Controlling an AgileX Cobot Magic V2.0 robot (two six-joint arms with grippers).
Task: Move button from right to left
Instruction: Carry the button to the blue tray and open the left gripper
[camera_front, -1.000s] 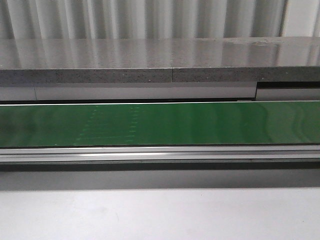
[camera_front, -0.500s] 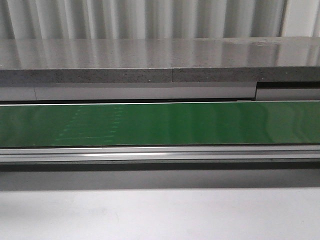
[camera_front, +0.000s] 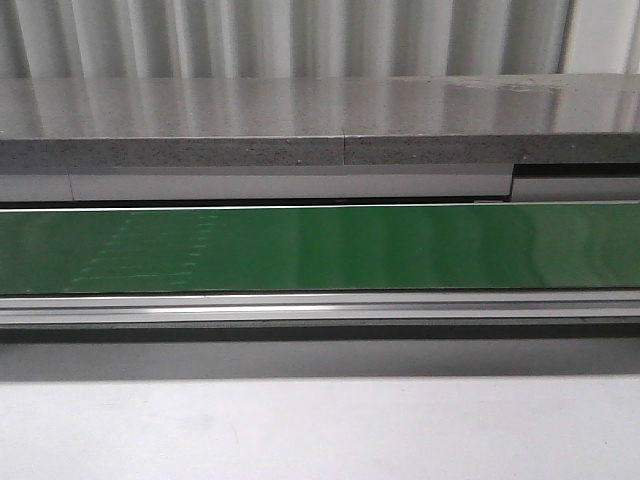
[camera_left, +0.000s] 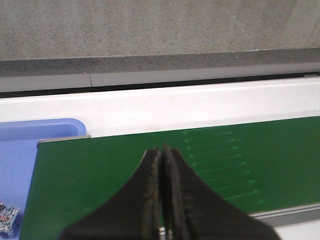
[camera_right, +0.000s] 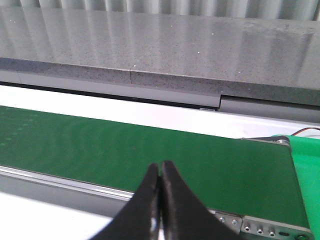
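No button with a yellow cap shows in any view. The green belt (camera_front: 400, 245) runs across the front view with nothing on it. My left gripper (camera_left: 161, 149) is shut and empty, over the belt's left end (camera_left: 90, 170). My right gripper (camera_right: 160, 164) is shut and empty, over the near edge of the belt (camera_right: 100, 145) close to its right end. Neither gripper shows in the front view. A small blue-and-clear boxy part (camera_left: 7, 220) lies in the blue tray (camera_left: 30, 131), cut off by the picture's edge.
A grey stone ledge (camera_front: 300, 125) runs behind the belt. A metal rail (camera_front: 320, 308) edges the belt's near side, with a white table (camera_front: 320, 430) in front. The belt's right end roller plate (camera_right: 265, 227) has screws. Faint seam marks (camera_front: 150, 250) show on the belt.
The faint seam marks on the belt have slid to the left in the front view. My left gripper has moved up and across; my right gripper has not moved.
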